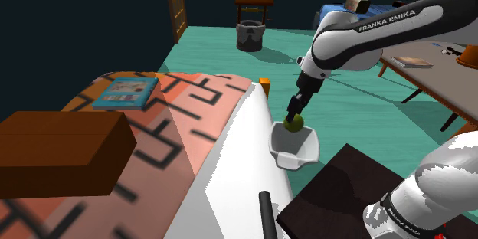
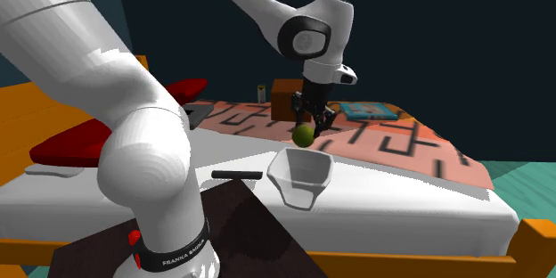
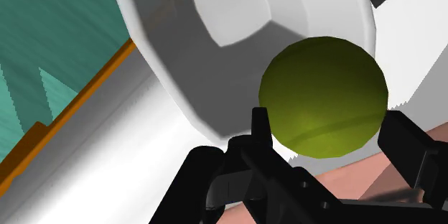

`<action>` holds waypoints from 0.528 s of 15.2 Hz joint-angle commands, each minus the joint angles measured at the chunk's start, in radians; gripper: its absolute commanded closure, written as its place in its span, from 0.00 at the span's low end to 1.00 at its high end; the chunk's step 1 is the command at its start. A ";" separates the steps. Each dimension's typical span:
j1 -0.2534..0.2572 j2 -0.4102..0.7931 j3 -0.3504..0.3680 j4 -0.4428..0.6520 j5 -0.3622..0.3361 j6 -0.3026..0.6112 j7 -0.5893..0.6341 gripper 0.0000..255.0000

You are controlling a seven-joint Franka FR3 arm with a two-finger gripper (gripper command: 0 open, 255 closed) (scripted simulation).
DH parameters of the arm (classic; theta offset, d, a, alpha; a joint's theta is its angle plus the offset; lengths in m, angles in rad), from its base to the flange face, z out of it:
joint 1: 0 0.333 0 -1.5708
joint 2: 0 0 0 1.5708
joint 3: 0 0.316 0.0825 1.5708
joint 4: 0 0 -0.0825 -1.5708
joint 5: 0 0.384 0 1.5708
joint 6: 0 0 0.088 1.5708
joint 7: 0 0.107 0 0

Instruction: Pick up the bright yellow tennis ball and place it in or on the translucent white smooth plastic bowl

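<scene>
The gripper [image 3: 327,123] is clamped on the yellow-green tennis ball [image 3: 323,97], one black finger on each side (the wrist view makes that plainest). The ball hangs just above the white bowl [image 1: 295,152], over its rim rather than its middle. The bowl sits on the bed's white sheet [image 2: 428,205]. The second exterior view takes in red pillows [image 2: 80,143], and the shoulder view a dark bin [image 1: 249,37] on the teal floor [image 1: 337,99]. The ball's round, so no long axis. The bowl opens upward.
</scene>
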 commanded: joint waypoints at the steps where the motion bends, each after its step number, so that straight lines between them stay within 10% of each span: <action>1: -0.004 0.005 -0.009 -0.022 0.002 0.022 -0.022 1.00; 8: 0.005 0.078 0.002 -0.066 0.031 0.136 -0.055 1.00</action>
